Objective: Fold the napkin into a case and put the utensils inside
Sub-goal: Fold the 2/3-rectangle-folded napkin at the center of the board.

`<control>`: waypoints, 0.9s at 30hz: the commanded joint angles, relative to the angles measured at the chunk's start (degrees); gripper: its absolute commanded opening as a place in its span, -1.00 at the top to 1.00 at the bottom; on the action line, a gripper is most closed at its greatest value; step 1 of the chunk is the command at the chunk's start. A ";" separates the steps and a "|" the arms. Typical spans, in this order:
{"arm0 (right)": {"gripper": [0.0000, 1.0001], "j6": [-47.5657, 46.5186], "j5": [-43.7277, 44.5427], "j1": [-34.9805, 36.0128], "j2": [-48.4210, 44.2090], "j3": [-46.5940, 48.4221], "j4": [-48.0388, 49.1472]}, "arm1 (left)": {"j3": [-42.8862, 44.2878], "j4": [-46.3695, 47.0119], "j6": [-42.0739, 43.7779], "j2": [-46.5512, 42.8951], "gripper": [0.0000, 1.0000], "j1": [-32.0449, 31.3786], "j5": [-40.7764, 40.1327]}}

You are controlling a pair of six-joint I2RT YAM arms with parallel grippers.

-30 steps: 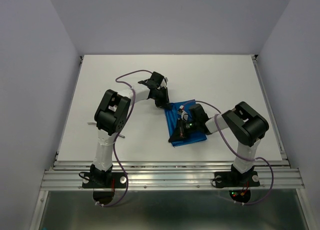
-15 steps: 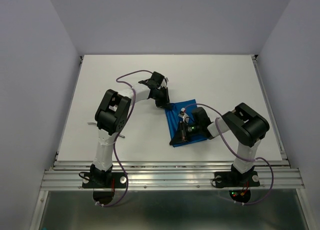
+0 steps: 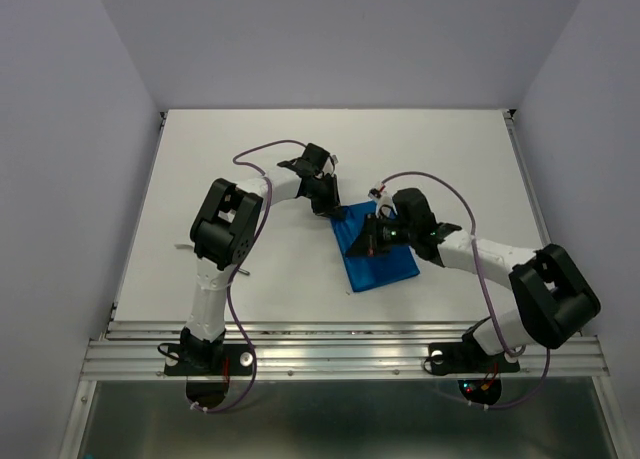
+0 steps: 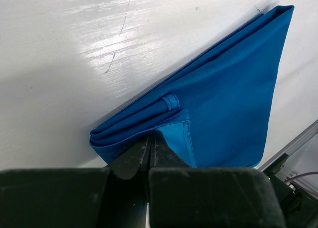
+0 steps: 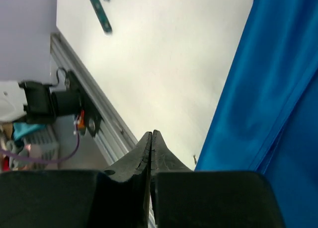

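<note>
Folding is the step in hand. The napkin lies a little right of centre in the overhead view as a narrow, layered blue oblong, close to a case but with nothing tucked in it. The left gripper has its fingers pressed together on the hemmed corner of the layers at the oblong's upper end. The right gripper is closed tight with nothing between its fingers. It hangs over the middle of the packet, clear of the cloth.

By my reading, the next move calls for setting the last fold so that a pocket stays open, then fetching the cutlery. A teal-handled utensil lies well apart from the cloth, at the upper left of the right wrist view. A second piece beside it is cut off by the frame edge. The right fingers would have to spread first.

The table is white, matt and lightly scuffed. Pale lilac walls close it in, and an aluminium rail runs along the bottom.
</note>
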 commanded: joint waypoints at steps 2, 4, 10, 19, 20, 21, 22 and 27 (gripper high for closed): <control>0.74 -4.52 14.13 -3.58 -2.25 7.57 -12.14 | -1.99 -4.14 3.05 2.62 1.00 -0.40 -5.48; 0.67 -2.95 16.51 -8.85 -0.85 9.06 -14.25 | -2.16 -4.05 3.14 2.45 1.00 -0.40 -5.39; 0.15 -4.68 24.84 -16.51 7.49 19.42 -19.87 | -3.04 -3.96 3.49 1.83 1.00 -0.40 -5.57; -0.41 -12.78 34.18 -17.57 22.42 34.45 -26.03 | -3.84 -3.00 3.14 1.57 1.00 -0.40 -5.04; -0.41 -13.31 33.75 -17.57 23.58 35.25 -26.21 | -3.83 -3.08 3.14 1.65 1.00 -0.40 -5.04; -0.40 -13.83 33.31 -17.57 24.55 35.87 -26.38 | -3.66 -3.17 3.23 1.57 1.00 -0.40 -5.04; -0.40 -14.88 31.56 -17.57 26.21 36.31 -26.39 | -3.66 -3.17 3.23 1.48 1.00 -0.40 -5.04; -0.23 -17.35 26.90 -17.57 29.12 37.63 -25.07 | -3.66 -3.26 3.05 1.21 1.00 -0.40 -5.13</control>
